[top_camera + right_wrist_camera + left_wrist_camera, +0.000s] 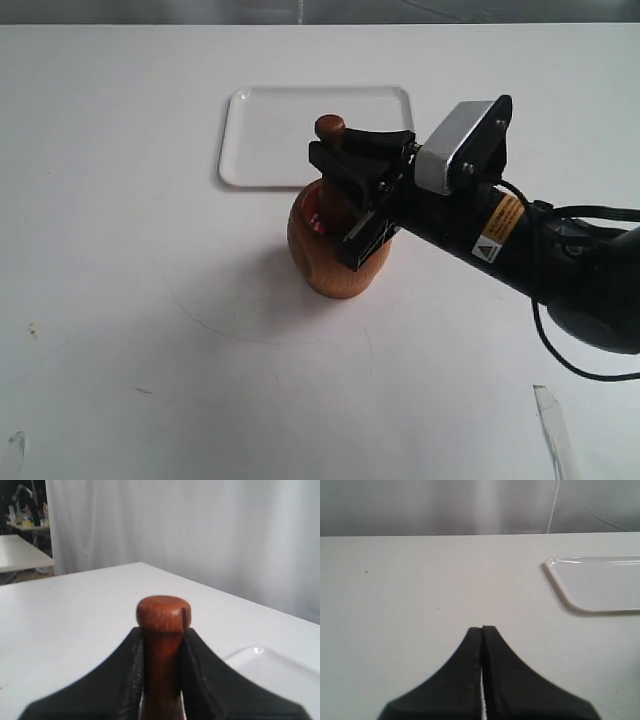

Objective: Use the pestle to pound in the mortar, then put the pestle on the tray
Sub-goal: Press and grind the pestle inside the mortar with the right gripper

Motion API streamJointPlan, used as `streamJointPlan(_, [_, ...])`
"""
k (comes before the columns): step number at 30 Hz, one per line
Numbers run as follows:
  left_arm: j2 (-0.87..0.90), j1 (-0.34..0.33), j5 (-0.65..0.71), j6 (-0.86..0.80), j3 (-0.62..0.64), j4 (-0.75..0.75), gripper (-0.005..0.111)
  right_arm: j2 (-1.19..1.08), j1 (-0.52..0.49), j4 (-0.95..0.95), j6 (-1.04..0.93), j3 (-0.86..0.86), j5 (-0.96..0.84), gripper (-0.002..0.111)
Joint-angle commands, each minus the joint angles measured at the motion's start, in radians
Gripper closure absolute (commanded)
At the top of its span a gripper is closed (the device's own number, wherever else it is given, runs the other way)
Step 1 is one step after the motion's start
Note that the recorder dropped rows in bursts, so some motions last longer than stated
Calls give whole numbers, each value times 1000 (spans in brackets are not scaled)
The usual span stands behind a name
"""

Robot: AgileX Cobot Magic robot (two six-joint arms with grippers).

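Right gripper [162,632] around pestle [161,614] in mortar [315,262]

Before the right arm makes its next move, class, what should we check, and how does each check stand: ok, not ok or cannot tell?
1. Right gripper shut on the pestle, near its top end: ok.
2. Pestle standing in the mortar: ok.
3. Mortar upright on the table: ok.
4. Tray free to receive the pestle: ok, its visible part is bare.
5. Left gripper shut, clear of the mortar: ok.
6. Pounding finished: cannot tell.
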State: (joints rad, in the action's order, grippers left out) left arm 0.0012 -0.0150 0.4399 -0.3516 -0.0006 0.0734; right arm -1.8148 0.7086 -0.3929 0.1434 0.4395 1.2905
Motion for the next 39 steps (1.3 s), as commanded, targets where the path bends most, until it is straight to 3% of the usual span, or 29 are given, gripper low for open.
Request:
streamJointPlan(1, [-1, 8, -3, 8, 1, -7, 107, -56, 2, -14, -27, -8, -69, 108])
streamJointPlan(5, [-1, 8, -3, 8, 1, -7, 107, 77, 2, 23, -113, -8, -69, 108])
streamJointPlan(14, [-1, 8, -3, 8, 1, -7, 107, 421, 2, -3, -53, -6, -88, 108])
streamJointPlan(20, [-1, 8, -3, 8, 1, -7, 107, 340, 2, -30, -30, -6, -108, 108])
streamJointPlan(31, [-1, 8, -3, 8, 1, -7, 107, -73, 2, -39, -7, -6, -69, 108])
streamJointPlan(35, [-1, 8, -3, 8, 1, -7, 107, 6, 2, -13, -42, -6, -69, 108])
streamJointPlan(39, [-1, 8, -3, 8, 1, -7, 107, 228, 2, -4, -60, -6, -69, 108])
